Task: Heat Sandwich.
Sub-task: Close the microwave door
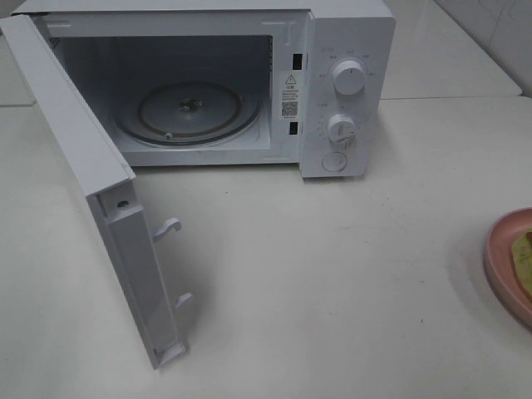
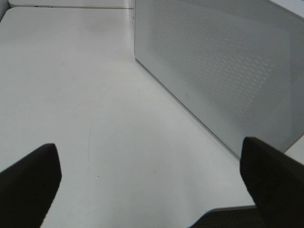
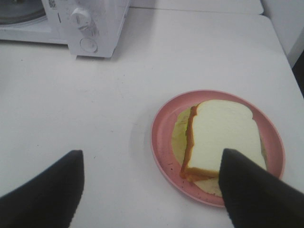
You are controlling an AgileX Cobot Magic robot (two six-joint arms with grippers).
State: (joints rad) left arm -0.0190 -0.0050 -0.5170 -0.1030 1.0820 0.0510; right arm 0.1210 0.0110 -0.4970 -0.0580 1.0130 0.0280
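Two containers in view: a white microwave (image 1: 216, 83) and a round pink plate (image 3: 164, 142). The microwave stands at the back of the white table (image 1: 332, 283), its door (image 1: 91, 191) swung fully open toward the left side of the exterior high view. The cavity holds only the glass turntable (image 1: 189, 112); two latch hooks (image 1: 169, 226) project from the door's free edge. Two round knobs (image 1: 348, 79) and a round button sit on the control panel at the right of the cavity.

The pink plate lies near the right edge of the table, well apart from the microwave, and is cut off by the frame in the exterior high view. The sandwich (image 3: 218, 137) rests flat on it: white bread slice uppermost, tan crust visible along one side, pale yellow-green filling showing beyond that crust edge. Its long axis appears to run roughly from the plate's near rim toward its far rim, though the right finger covers one corner.

Neither arm shows in the exterior high view. The right gripper (image 3: 149, 190) hovers above the table by the plate, jaws wide apart, nothing between them; one finger (image 3: 251, 190) overlaps the sandwich's corner in the picture. The left gripper (image 2: 152, 180) hangs over bare table beside the door's perforated panel (image 2: 223, 76), jaws likewise spread and holding nothing.
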